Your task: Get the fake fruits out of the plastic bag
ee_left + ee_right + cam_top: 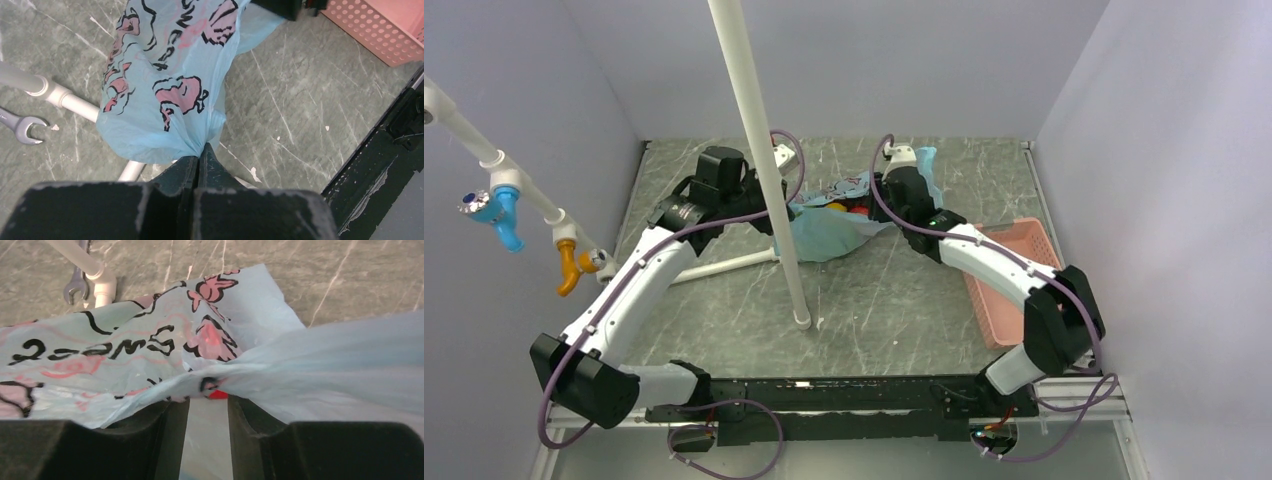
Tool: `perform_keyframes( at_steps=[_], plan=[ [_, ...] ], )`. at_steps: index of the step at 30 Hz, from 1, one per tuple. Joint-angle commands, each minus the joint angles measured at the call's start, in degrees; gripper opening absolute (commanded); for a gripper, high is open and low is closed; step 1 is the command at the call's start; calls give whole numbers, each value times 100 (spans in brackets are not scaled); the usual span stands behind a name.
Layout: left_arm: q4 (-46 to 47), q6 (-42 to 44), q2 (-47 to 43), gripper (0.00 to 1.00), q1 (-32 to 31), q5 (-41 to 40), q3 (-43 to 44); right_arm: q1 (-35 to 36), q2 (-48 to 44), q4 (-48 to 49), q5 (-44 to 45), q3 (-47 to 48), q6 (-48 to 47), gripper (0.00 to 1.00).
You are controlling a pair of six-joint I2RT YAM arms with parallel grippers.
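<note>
**Fruits not out yet: bag pinched by the left gripper only**

Progress: early, by my read. No fruits lie loose on the table [884, 300], and none show in the pink tray [1014, 280] at right. All the fruits I can see are inside the bag [829, 232]. From the top cam, a yellow one [836, 208] and a red/orange one beside it peek through the open top. No grape bunch or green piece visible; prob. hidden under the film.

Done: the left arm has a hold on the bag. Left to do: open the mouth or tip it, then get every fruit out.

Grippers:
- Left gripper [200, 152]: jaws fully closed on a small twisted tuft of bag film, at the bag's near corner in its wrist cam.
- Right gripper [207, 401]: jaws part open, w/ a gathered rope of film at the tips. A red bit [217, 394] shows right at the tips.

Where: bag sits mid-table toward the back, between the two grippers and just right of the white pole. It's close to the tray.

Look: thin, crinkly, pale blue-green film, semi-see-through, w/ black-outlined pink print and dark lettering. It looks pulled taut toward the right gripper, slack and bulgy elsewhere.
</note>
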Motion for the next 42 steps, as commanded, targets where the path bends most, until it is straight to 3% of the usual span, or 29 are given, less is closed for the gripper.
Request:
perform_keyframes(
  at_steps=[1, 5, 8, 12, 13, 16, 18, 21, 24, 28, 29, 30, 32, 37, 40, 42],
  plan=[
    [355, -6, 53, 0, -66, 258, 13, 224, 367, 561, -88, 194, -155, 39],
    [252, -175, 399, 0, -96, 4, 117, 589, 219, 692, -36, -348, -414, 47],
    [117, -254, 598, 0, -97, -226, 211, 599, 19, 982, -502, -1088, -455, 52],
    [87, -167, 532, 0, -94, -356, 199, 543, -44, 917, -688, -1748, -376, 52],
    [89, -124, 503, 6, -95, -340, 181, 524, -53, 864, -670, -1806, -291, 52],
    [111, -75, 481, 36, -89, -234, 141, 509, -268, 846, -808, -1819, -103, 52],
    [66, -45, 544, 45, -97, -119, 160, 512, -443, 808, -910, -1681, 33, 53],
    [-69, 20, 726, 49, -106, 49, 239, 510, -625, 851, -973, -1504, 206, 55],
    [-206, 89, 848, 46, -131, 147, 303, 503, -516, 861, -903, -1262, 251, 56],
    [-257, 190, 744, 17, -132, 108, 325, 528, -154, 706, -761, -824, 355, 56],
    [-273, 219, 688, 18, -129, 66, 326, 535, -101, 731, -808, -721, 394, 56],
    [-282, 248, 623, 23, -132, 21, 323, 550, -63, 763, -894, -651, 421, 56],
    [-245, 294, 461, 43, -126, -55, 272, 583, 4, 874, -1093, -552, 447, 56],
    [-91, 407, 162, 65, -115, 105, 144, 597, 250, 951, -1671, -410, 484, 58],
    [-70, 386, 98, 72, -115, 165, 148, 593, 103, 1220, -1964, -692, 499, 60],
    [26, 300, 23, 85, -96, 132, 117, 598, 21, 1354, -2287, -847, 466, 61]
  ],
)
